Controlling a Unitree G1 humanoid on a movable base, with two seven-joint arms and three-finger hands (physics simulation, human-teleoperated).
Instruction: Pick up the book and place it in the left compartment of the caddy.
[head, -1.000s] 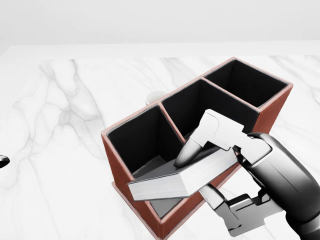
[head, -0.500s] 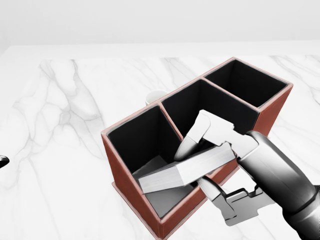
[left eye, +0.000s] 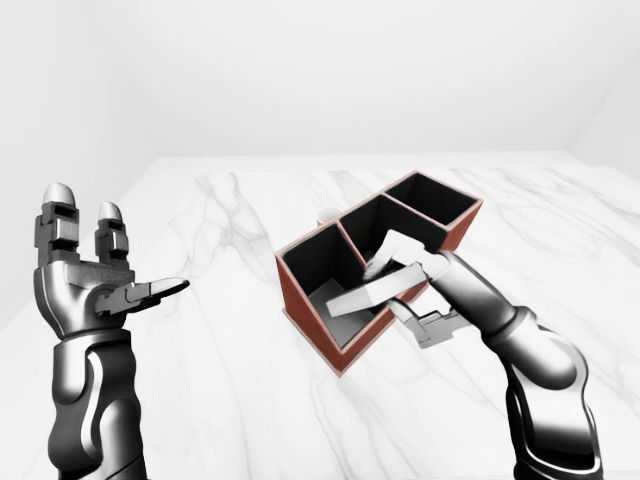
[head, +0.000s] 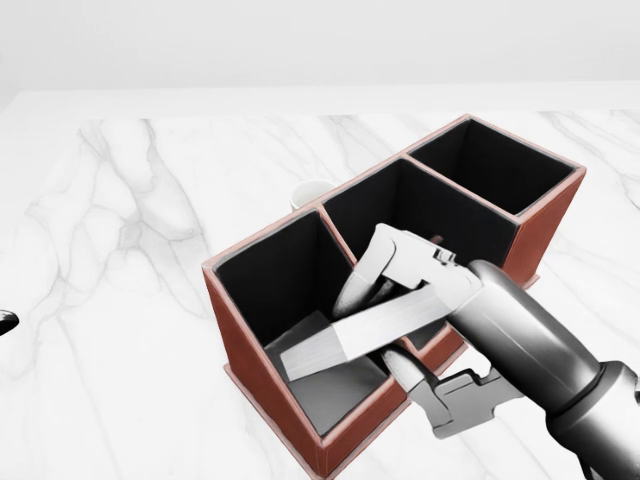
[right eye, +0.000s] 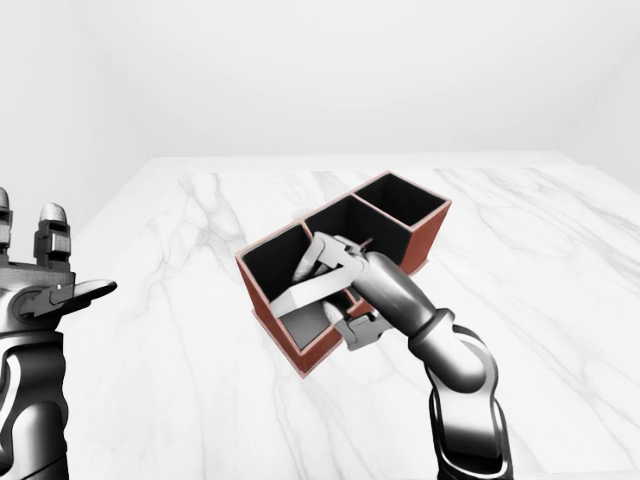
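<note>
The right hand (head: 400, 290), fingers pinching the book (head: 375, 328), is tilting it into the caddy (head: 255, 350)'s left compartment (release remaining); the left hand (left eye: 85, 280) is idling, fingers spread.

The right robot hand (right eye: 335, 283) grips the book (right eye: 312, 291), tilted into the caddy's (right eye: 425, 232) left compartment; the left robot hand (right eye: 40, 280) is raised, fingers spread.

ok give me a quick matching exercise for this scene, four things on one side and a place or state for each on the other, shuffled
Things:
1. book
2. left hand
3. right hand
4. caddy

Places or states:
A. raised, open, away from the rest
B. tilted, one end down in the left compartment
C. standing on the marble, three compartments
D. shut on the book

Pairs: 1-B, 2-A, 3-D, 4-C
</note>
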